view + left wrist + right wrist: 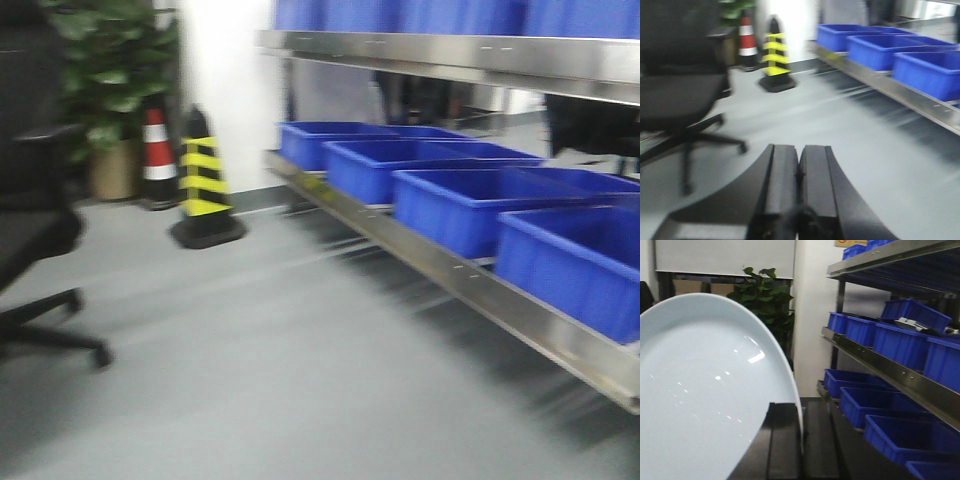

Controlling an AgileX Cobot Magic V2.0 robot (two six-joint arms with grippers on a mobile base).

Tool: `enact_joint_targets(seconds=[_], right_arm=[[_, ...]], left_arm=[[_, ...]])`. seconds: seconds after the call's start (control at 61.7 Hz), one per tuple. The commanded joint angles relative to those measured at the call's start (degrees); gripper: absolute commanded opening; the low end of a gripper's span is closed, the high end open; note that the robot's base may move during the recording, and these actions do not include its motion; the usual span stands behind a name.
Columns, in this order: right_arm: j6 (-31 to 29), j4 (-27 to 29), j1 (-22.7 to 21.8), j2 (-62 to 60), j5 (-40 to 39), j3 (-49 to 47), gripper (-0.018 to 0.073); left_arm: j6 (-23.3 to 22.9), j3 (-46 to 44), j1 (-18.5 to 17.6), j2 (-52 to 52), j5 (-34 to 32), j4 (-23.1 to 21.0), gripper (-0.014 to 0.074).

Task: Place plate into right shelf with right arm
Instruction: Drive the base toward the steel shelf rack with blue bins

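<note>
Plate [705, 390] fills the left half of the rt wrist view: white, glossy, tilted up on edge, its lower rim pinched between the two black fingers of the right end effector [801, 412], so that one is clenched on the plate. Plate isn't in the right shelf [880, 365] yet; the steel rack stands off to the rt of it, apart, w/ blue bins [900, 332] lined up on its lower and middle rails. Behind the plate, a potted plant [765, 295] against a white wall. Left wrist view: left end effector [799, 150] clenched w/ fingers pressed flat together, nothing between them, hanging over grey floor [840, 130]. An office chair [680, 85] sits to its left, a yellow-black cone [776, 60] and a red-white cone [745, 37] further back near the wall. Front and left wrist views are motion-blurred, so finer detail can't be made out.
</note>
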Motion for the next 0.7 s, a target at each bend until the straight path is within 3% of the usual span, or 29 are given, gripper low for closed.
enact_joint_targets(seconds=[0.0,0.681], right_arm=[[-0.23,-0.37,0.06,0.64,-5.72,-1.79,0.0029],[-0.23,-0.37,0.06,0.64,-5.72,-1.79,0.0029]], left_arm=[[-0.16,0.47,-0.16,-0.65,-4.76,-0.45,-0.0047],[-0.16,0.47,-0.16,-0.65,-4.76,-0.45,-0.0047]])
